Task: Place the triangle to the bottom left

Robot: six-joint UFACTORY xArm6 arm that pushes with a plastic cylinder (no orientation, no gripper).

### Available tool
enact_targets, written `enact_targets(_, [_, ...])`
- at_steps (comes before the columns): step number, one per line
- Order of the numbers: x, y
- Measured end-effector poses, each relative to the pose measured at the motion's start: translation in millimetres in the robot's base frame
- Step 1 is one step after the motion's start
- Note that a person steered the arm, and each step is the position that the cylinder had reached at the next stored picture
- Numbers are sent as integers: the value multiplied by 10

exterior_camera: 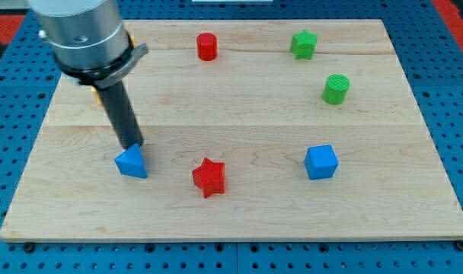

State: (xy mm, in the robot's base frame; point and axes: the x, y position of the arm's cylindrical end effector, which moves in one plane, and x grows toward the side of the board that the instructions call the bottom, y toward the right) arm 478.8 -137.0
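My tip [133,145] touches the blue triangle [131,163] from above; no pincer; no writing.

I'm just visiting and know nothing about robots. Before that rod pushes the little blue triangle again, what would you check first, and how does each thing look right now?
1. My tip is next to the blue triangle: ok, it sits at the triangle's top edge; actual contact, cannot tell.
2. Push side suits the goal: partly ok, a push from there sends it toward the view's bottom, not leftward.
3. Path to the bottom left corner of the board is free of blocks: ok.
4. Red star is out of the way: ok, it lies apart, to the triangle's right.
5. Triangle already in the corner: not ok, it lies short of it.
6. Other blocks far off: ok, the blue cube is well to the right.
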Motion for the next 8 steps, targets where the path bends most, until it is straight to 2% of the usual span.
enact_targets(2, [396,482])
enact_targets(3, [526,412])
enact_targets(5, [298,-76])
enact_targets(7, [161,11])
enact_targets(8, [50,-201])
